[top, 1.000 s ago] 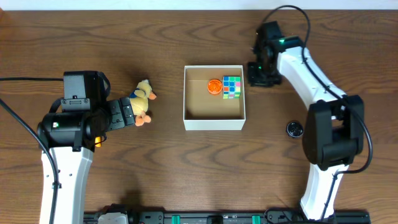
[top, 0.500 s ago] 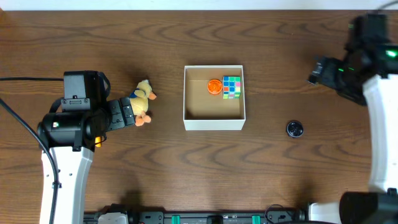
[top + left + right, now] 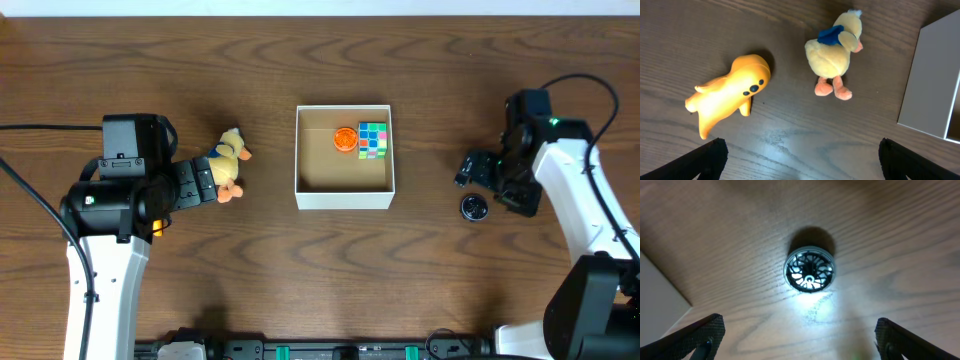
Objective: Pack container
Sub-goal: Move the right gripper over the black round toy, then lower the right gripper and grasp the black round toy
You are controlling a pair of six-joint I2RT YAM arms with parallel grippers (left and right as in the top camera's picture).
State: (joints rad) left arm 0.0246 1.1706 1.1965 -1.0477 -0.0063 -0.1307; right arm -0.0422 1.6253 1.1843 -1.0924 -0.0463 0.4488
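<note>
The container [image 3: 344,195], a square white box with a brown floor, sits mid-table and holds an orange round toy [image 3: 345,139] and a coloured cube [image 3: 373,140]. Its white wall [image 3: 935,80] shows at the right of the left wrist view. My left gripper [image 3: 205,182] [image 3: 801,156] hangs open above the table, just short of a yellow plush duck [image 3: 231,158] [image 3: 834,55] and an orange figure [image 3: 730,92]. My right gripper [image 3: 472,170] [image 3: 800,336] is open and empty above a small black wheel [image 3: 474,207] [image 3: 809,271].
The table is dark brown wood [image 3: 300,270]. A corner of the container [image 3: 657,297] edges into the left of the right wrist view. Black cables run from both arms at the table's sides.
My right arm left the container's right side, swung out to the far right, then came down over the black wheel with its jaws opened. The left arm has not moved.
</note>
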